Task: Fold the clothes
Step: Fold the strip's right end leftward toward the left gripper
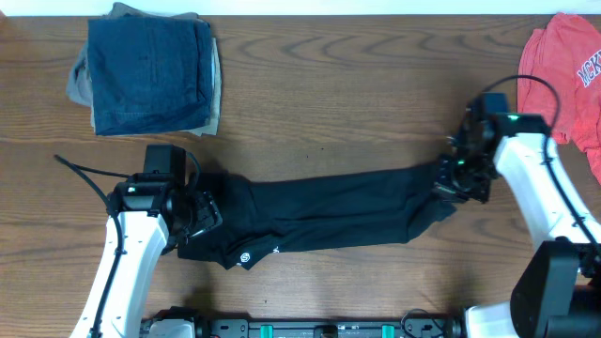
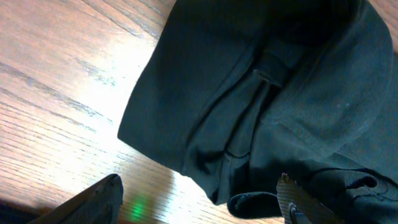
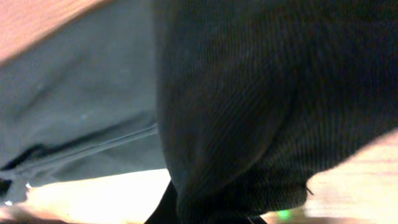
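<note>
Black clothes (image 1: 329, 211), long axis left-right

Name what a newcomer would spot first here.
The black garment lies as a long band across mid-table, with the left pincer at its left end and the right pincer at its right end. Next comes the coral-red shirt in the overhead view's top right corner, then the folded denim pile top left.

Overhead: evenly bright, sharp, faint shadow edging the clothes (image 1: 329, 211).
Left wrist: white glare on table (image 2: 74, 124); clothes dim, folds legible.
Right wrist: heavily blurred, fabric dark, wood washed out below.
</note>
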Controlling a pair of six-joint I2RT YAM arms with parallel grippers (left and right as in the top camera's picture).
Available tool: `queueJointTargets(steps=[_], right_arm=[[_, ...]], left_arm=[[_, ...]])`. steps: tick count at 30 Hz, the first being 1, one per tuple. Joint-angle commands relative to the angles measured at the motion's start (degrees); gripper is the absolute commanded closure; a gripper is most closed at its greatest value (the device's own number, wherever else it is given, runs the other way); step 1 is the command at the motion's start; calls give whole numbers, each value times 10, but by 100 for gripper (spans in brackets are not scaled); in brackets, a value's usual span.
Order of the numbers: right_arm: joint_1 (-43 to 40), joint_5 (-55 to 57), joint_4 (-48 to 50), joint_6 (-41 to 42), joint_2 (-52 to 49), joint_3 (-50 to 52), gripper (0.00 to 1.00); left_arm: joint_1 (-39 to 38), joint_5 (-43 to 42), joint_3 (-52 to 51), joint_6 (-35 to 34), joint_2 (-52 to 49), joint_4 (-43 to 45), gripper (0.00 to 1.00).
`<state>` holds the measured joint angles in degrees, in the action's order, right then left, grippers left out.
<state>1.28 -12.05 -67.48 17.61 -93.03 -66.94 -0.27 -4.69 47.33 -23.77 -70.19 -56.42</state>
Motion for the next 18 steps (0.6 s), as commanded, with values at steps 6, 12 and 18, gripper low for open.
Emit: queueJointTargets(steps=[6,12,18], right_arm=[[133,0,29,8,-3,-6,99],[211,0,59,26,-3,-3,99],[270,-2,80,43,-5,-3,97]], left_arm=[[2,7,6,1,1,-1,20],[2,7,6,1,1,1,20],[2,7,6,-4,1,2,20]])
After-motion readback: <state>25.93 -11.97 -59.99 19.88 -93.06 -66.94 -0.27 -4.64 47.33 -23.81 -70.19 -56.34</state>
